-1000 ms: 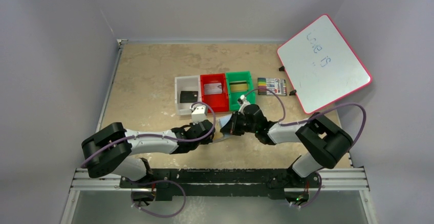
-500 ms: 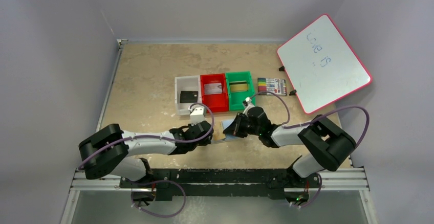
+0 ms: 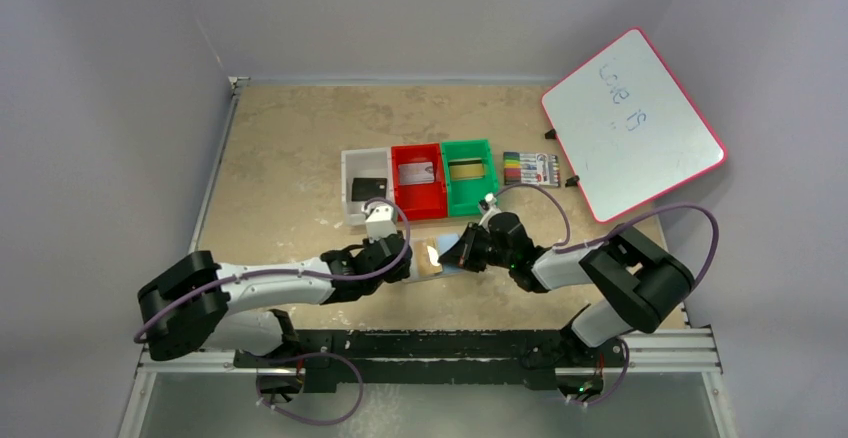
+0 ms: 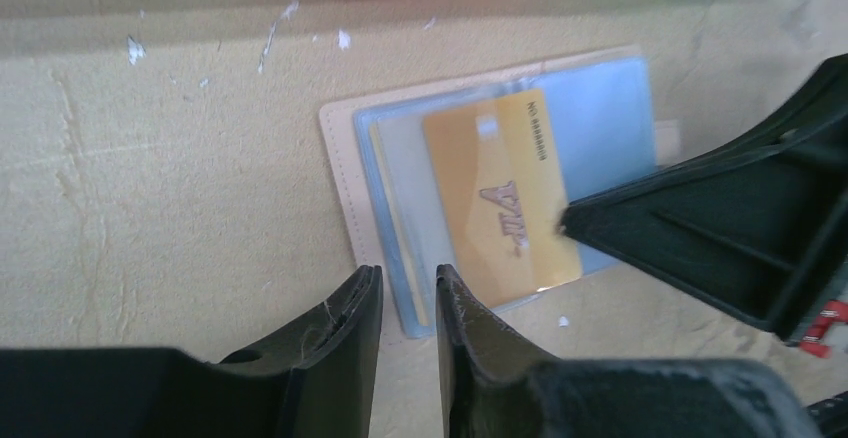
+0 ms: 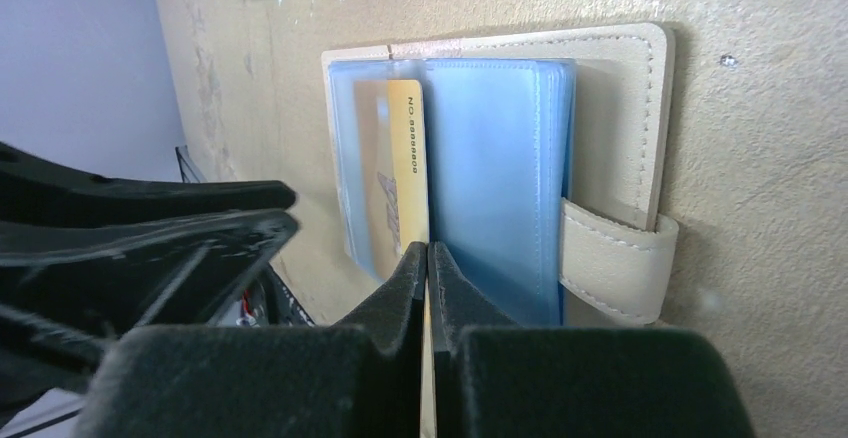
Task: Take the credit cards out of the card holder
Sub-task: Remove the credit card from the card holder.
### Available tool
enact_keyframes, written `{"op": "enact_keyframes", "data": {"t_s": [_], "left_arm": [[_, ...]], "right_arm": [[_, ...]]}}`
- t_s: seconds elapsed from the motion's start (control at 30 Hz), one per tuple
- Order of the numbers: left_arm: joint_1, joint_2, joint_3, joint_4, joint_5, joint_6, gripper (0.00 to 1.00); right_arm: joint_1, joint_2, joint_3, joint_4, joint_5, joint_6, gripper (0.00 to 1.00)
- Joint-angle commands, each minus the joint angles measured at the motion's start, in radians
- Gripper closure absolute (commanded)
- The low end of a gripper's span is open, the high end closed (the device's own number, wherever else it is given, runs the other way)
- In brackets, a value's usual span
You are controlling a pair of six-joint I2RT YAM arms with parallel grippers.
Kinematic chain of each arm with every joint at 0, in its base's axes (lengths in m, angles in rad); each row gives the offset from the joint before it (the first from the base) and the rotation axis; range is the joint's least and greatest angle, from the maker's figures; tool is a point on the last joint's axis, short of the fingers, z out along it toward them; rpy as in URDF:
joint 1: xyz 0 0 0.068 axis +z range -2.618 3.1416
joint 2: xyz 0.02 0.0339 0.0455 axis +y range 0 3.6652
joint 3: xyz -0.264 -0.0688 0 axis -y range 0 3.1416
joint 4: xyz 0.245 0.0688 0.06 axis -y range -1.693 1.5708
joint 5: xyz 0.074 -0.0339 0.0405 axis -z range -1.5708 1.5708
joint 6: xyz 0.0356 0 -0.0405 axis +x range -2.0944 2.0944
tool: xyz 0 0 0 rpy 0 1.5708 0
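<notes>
The tan card holder (image 3: 440,256) lies open and flat on the table between my two grippers. Its light-blue pockets (image 5: 500,158) face up and its snap tab (image 5: 615,258) points toward the right arm. A gold card (image 4: 490,188) sits partly in the left pocket. My right gripper (image 5: 428,250) is shut, its tips resting on the gold card's (image 5: 398,188) inner edge at the fold. My left gripper (image 4: 408,280) stands slightly open just short of the holder's (image 4: 340,158) near corner, with nothing between its fingers.
Behind the holder stand a white bin (image 3: 352,170) with a dark card, a red bin (image 3: 400,180) with a card and a green bin (image 3: 485,173) with a card. A marker pack (image 3: 530,168) and a tilted whiteboard (image 3: 632,123) are at the right.
The left gripper has gone from shut to slightly open and risen a little. The card holder has come down to lie open and flat under the right gripper's tips.
</notes>
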Motion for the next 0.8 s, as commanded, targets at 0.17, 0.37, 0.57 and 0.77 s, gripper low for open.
{"op": "enact_keyframes", "data": {"t_s": [0.17,0.37,0.57,0.77], "left_arm": [[-0.003,-0.068,0.058,0.101,-0.041,0.023,0.69],[-0.002,0.033,0.042,0.208,0.037,-0.02,0.73],[-0.003,0.116,0.021,0.217,0.059,-0.07,0.78],[-0.004,0.143,0.009,0.185,0.065,-0.077,0.87]], "right_arm": [[-0.005,-0.024,0.006,-0.009,0.03,0.013,1.0],[-0.005,-0.03,0.003,-0.015,0.029,0.011,1.0],[-0.005,-0.033,-0.001,-0.008,0.023,0.011,1.0],[-0.005,-0.009,0.008,0.036,-0.021,0.013,1.0]]}}
